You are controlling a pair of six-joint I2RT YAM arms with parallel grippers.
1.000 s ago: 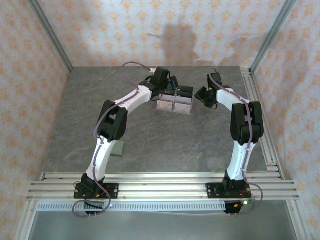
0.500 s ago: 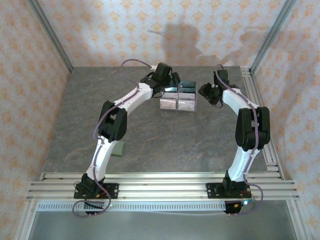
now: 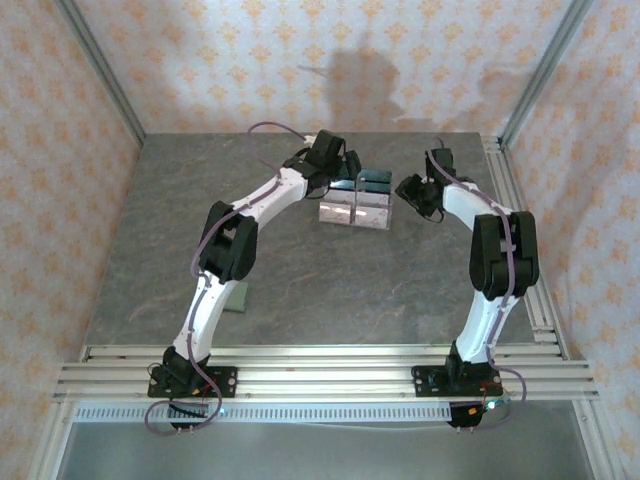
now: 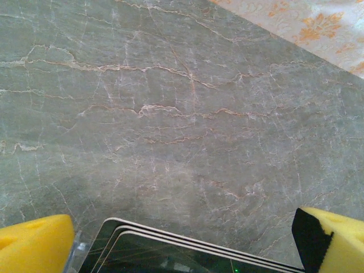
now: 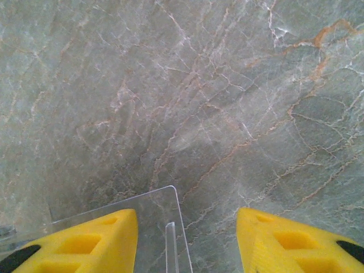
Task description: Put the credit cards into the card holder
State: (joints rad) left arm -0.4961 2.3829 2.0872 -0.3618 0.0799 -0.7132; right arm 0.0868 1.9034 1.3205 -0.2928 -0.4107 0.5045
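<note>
Noted: left hand [image 4: 183,243] wide open astride cards [image 4: 165,259]; right hand [image 5: 187,239] half open, empty. Cards likely thin, stiff, slick: pinch top edge.

The left arm [image 3: 200,305] and right arm [image 3: 478,315] have white links, black joints and bases, purple cables [image 3: 265,126] and yellow fingertips [image 5: 91,242].

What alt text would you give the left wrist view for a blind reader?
The left gripper's yellow fingers sit wide apart in the bottom corners, straddling a stack of dark, pale-edged rectangles. Beyond stretches a grey veined table, with patterned wallpaper top right.
</note>
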